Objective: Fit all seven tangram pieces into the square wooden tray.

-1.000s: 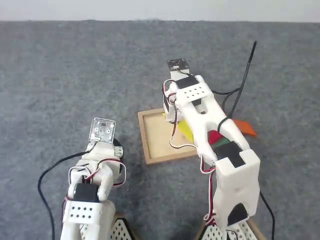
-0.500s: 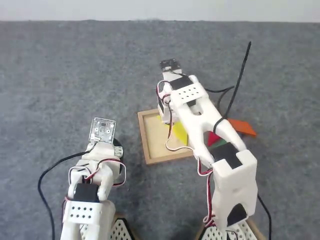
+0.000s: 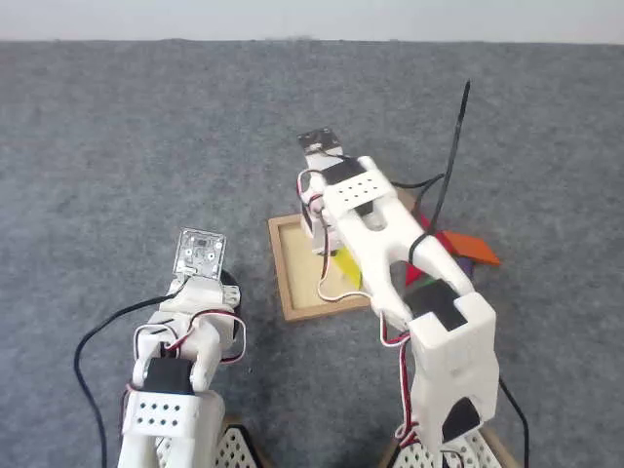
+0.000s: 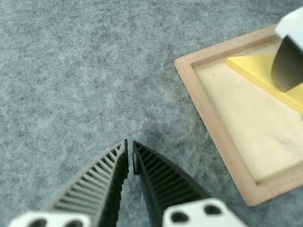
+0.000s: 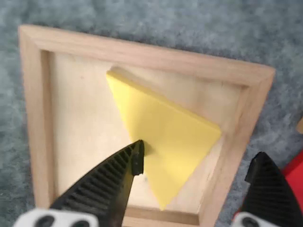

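Right tool [image 5: 199,161] swung leftward, apart over yellow triangle [image 5: 161,127], seemingly inside tray [image 5: 142,52]; left tool [image 4: 130,144] together.

left claw [image 4: 129,146]: closed, tucked back | right claw [image 5: 199,163]: spread wide, stretched forward

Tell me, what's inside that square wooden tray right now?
One yellow triangle lies in the wooden tray; the rest is bare wood. The open right gripper hangs above it, one finger covering part of the floor.
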Controlling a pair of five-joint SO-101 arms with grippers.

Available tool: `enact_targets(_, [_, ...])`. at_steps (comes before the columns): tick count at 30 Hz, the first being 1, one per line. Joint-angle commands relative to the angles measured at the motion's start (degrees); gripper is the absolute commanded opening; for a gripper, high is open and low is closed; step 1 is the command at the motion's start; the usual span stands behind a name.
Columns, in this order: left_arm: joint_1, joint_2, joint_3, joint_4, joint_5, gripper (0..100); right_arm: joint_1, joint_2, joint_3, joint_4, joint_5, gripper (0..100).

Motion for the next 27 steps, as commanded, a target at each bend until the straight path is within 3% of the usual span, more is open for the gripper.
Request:
enact_targets(1, [-0.2, -1.0, -0.5, 0.3, 0.4, 2, -6.5, 0.7, -0.3, -0.7, 0.8, 35.8])
enact_targets(5, [-0.2, -1.0, -0.5, 0.3, 0.4, 2, -12.1, 0.7, -1.0, -0.9, 0.9, 35.8])
enact_targets(9, [-0.2, -1.0, -0.5, 0.3, 0.4, 2, -12.8, -0.7, -1.3, -0.4, 0.9, 35.8])
enact_targets(16, [-0.2, -1.0, -0.5, 0.3, 0.4, 2, -10.2, -10.9, 0.2, 2.6, 0.4, 35.8])
enact_targets(22, [-0.2, -1.0, -0.5, 0.3, 0.4, 2, -1.6, -19.9, 11.7, -5.6, 0.4, 34.8])
enact_targets(27, [-0.2, -1.0, -0.5, 0.3, 0.4, 2, 4.0, -23.3, 21.5, -15.3, 1.0, 13.3])
